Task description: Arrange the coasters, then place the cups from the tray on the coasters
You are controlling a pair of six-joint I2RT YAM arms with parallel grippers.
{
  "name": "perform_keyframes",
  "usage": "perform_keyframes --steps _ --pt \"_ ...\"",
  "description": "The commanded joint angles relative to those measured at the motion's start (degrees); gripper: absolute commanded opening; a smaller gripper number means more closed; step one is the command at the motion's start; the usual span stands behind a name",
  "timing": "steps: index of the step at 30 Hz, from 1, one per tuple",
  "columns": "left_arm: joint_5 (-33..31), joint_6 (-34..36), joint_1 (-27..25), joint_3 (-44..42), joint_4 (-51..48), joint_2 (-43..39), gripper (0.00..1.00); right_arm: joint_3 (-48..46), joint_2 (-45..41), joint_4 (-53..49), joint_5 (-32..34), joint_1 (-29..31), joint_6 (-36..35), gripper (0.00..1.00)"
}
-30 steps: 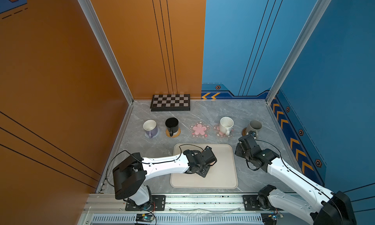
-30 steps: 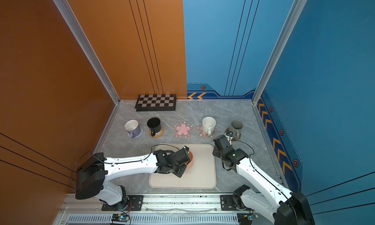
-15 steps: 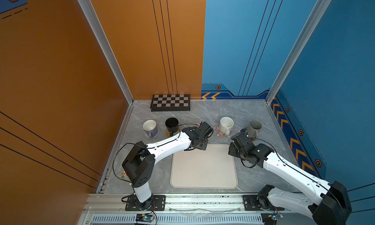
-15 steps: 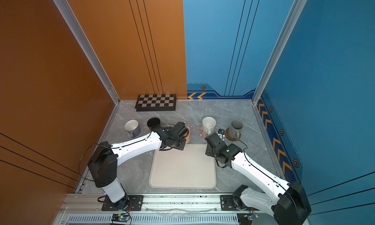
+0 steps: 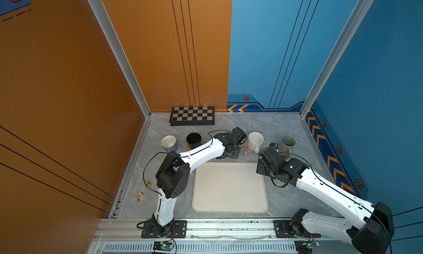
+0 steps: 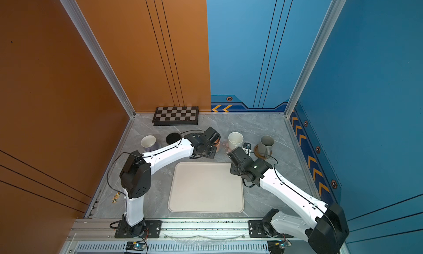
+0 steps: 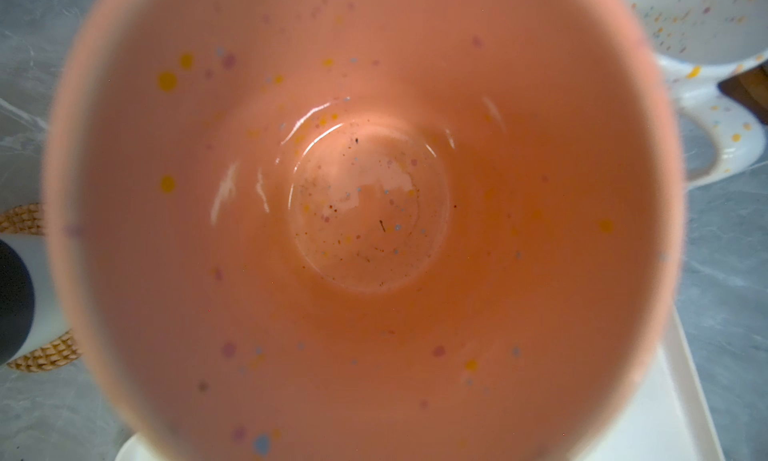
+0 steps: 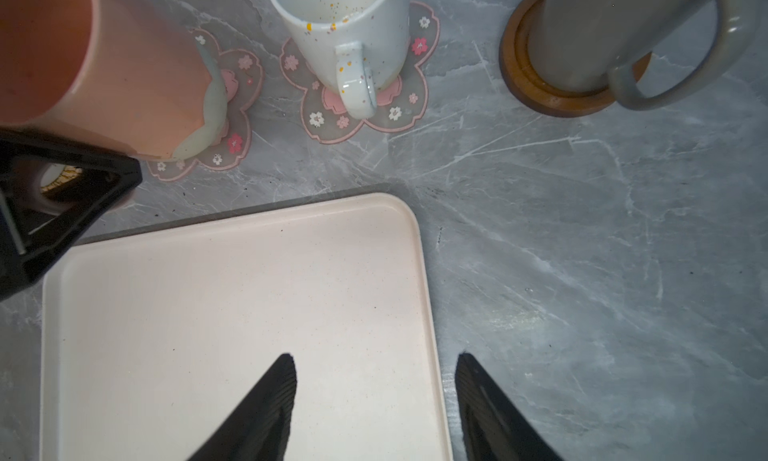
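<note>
My left gripper (image 5: 231, 147) is shut on the orange cup (image 6: 218, 143), whose speckled inside fills the left wrist view (image 7: 365, 197). The cup hangs tilted, its base over the middle pink flower coaster (image 8: 241, 89). The white speckled cup (image 8: 345, 35) stands on the other pink coaster (image 8: 399, 106). The grey cup (image 8: 602, 35) sits on the dark wooden coaster (image 8: 540, 97). The black cup (image 5: 193, 138) rests on the rattan coaster (image 7: 45, 355), next to the lavender cup (image 5: 169, 142). My right gripper (image 8: 374, 355) is open above the bare tray's (image 5: 230, 188) far right corner.
A checkered board (image 5: 192, 116) lies against the back wall. A small figurine (image 5: 139, 198) and a brass knob (image 5: 147, 184) sit by the left wall. Walls close in the left, back and right sides.
My left gripper carried the orange cup off the tray and back to the middle pink coaster. My right arm drew leftward to the tray's far right corner.
</note>
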Motion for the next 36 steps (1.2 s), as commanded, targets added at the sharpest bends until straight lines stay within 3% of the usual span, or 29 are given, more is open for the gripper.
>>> perform_keyframes --steps 1,21,36 --pt "-2.6 0.5 1.0 3.3 0.8 0.7 0.00 -0.1 -2.6 -2.3 2.6 0.2 1.6 0.64" --pt "-5.6 2.2 3.1 13.6 -3.4 6.9 0.00 5.6 3.9 -4.2 2.8 4.4 0.6 0.65" --pt "-7.5 2.7 3.3 14.6 -3.4 5.6 0.00 6.4 4.6 -3.6 8.0 7.5 0.4 0.65"
